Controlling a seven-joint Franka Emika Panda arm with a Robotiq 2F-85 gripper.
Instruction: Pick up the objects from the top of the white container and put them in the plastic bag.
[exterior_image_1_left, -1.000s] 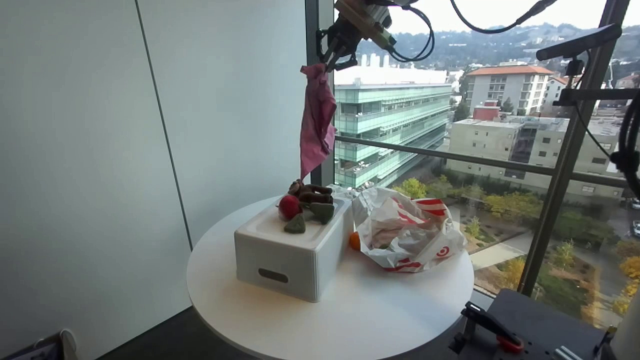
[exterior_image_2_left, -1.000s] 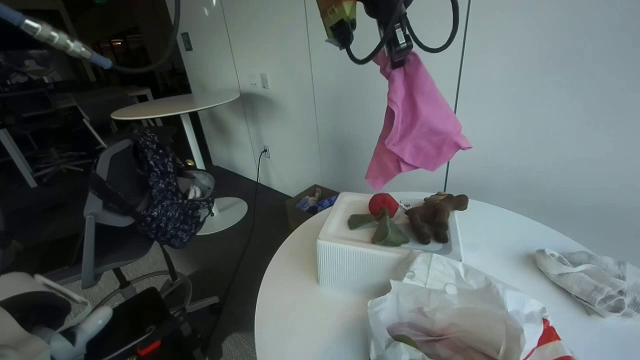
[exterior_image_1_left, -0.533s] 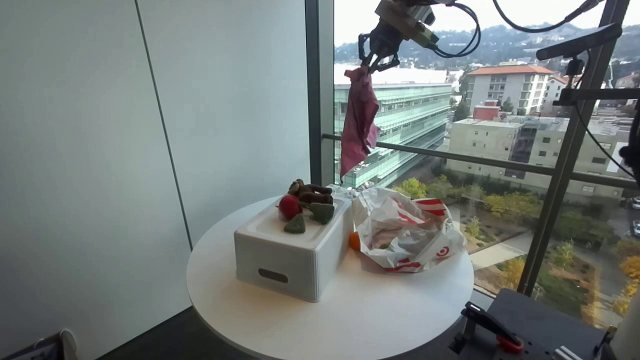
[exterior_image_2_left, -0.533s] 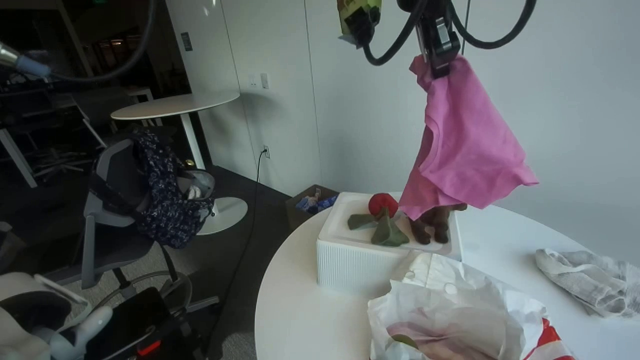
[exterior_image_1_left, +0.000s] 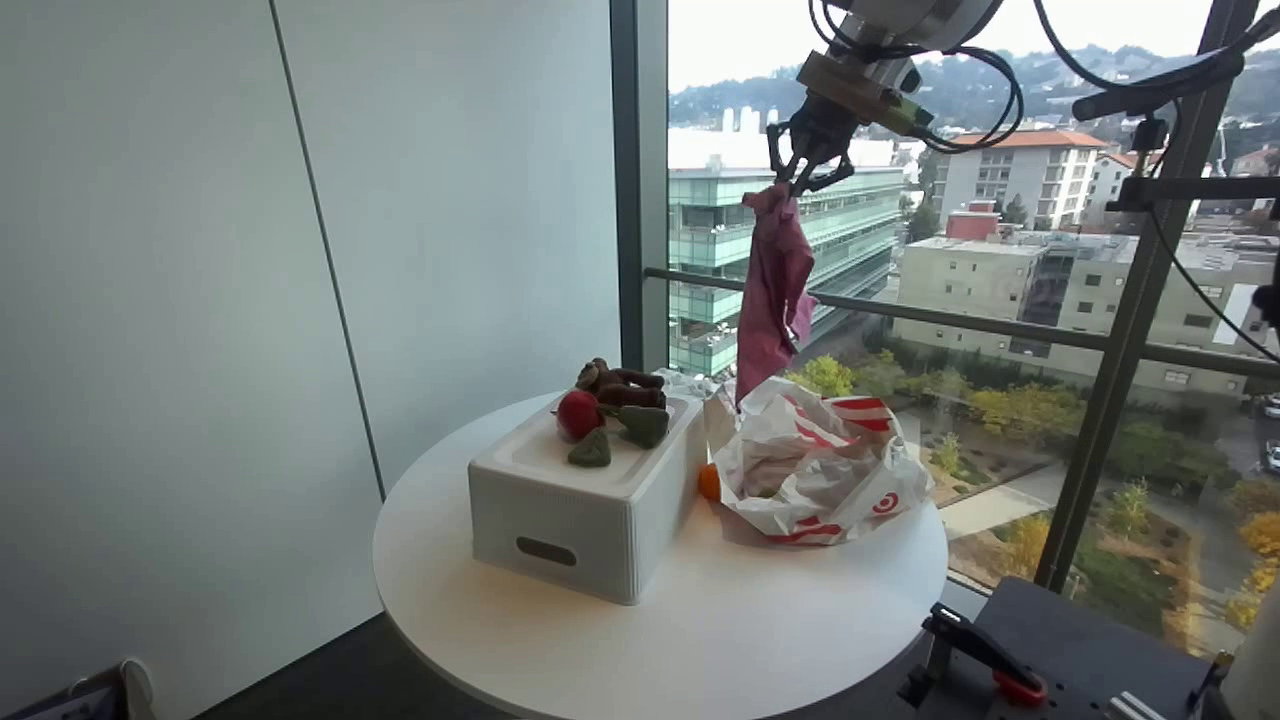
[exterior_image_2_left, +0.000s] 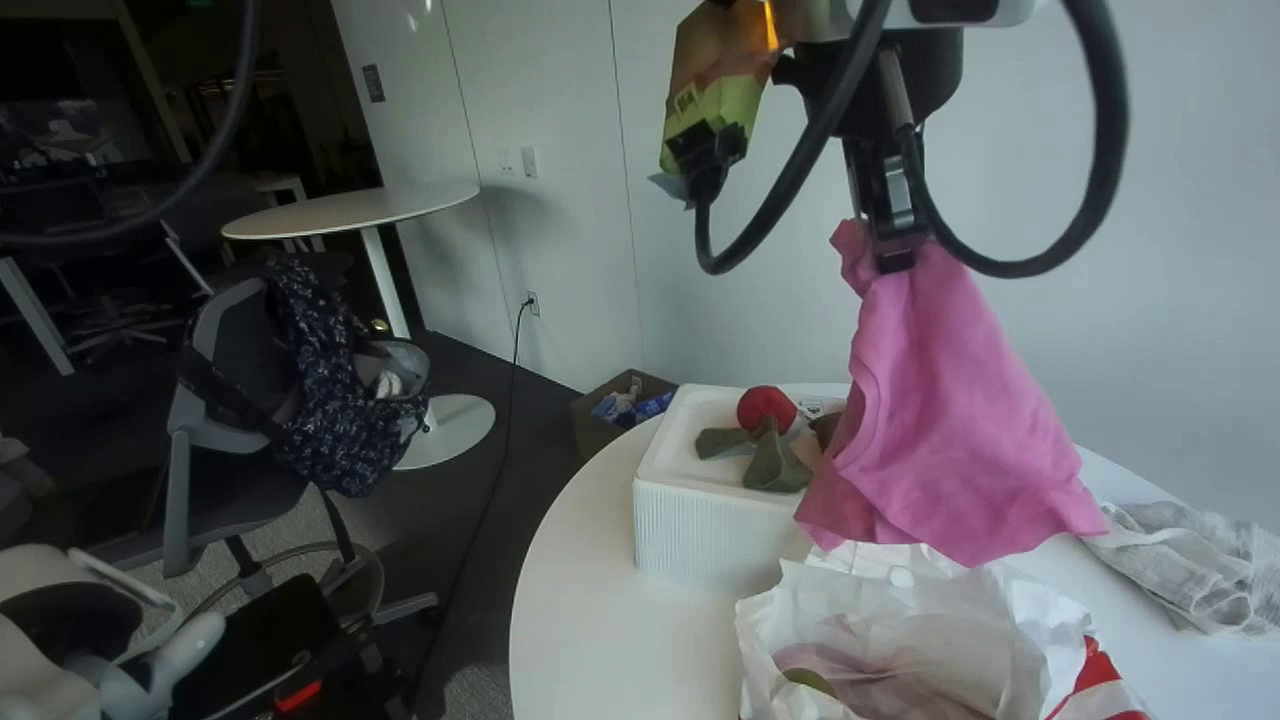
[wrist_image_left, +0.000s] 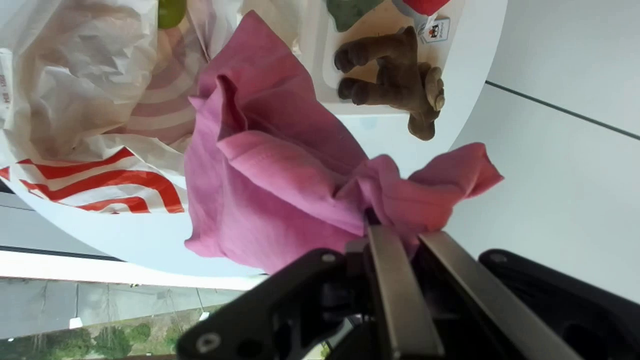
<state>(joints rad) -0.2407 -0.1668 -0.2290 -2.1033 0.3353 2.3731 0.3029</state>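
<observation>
Gripper (exterior_image_1_left: 789, 187) high above the table (exterior_image_1_left: 720, 630). Its fingers (wrist_image_left: 400, 290) are clenched on a gathered fold of pink cloth (exterior_image_2_left: 940, 430); a loose corner pokes out past your grip. One arm only, so no choice of hand.

Key relation: the plastic bag (exterior_image_1_left: 850, 500) sits below the fingers and somewhat out from them, on the side away from the white container (exterior_image_1_left: 580, 520). The cloth's long axis drops nearly plumb from the fingers, lower hem leaning a little to the container side. In both exterior views that hem shows against the bag's container-side edge; can't tell if they touch.

My reading: you're mid-transfer. Carry outward over the open mouth before lowering, else the hem may drape across the rim. Limp stuff; should crumple in readily once freed.

Remaining, below the fingers on the container's top: brown toy animal (wrist_image_left: 407, 82), red round thing (exterior_image_2_left: 767, 408) with green leaf-like pieces (exterior_image_2_left: 778, 467).

Marks, all below the fingers: red bullseye (exterior_image_1_left: 886, 503) on the bag's wall, probably Target's. Small print (wrist_image_left: 5, 91) at the bag's edge, illegible. White tag (wrist_image_left: 436, 31) near the toy animal: little picture, lettering too small.
</observation>
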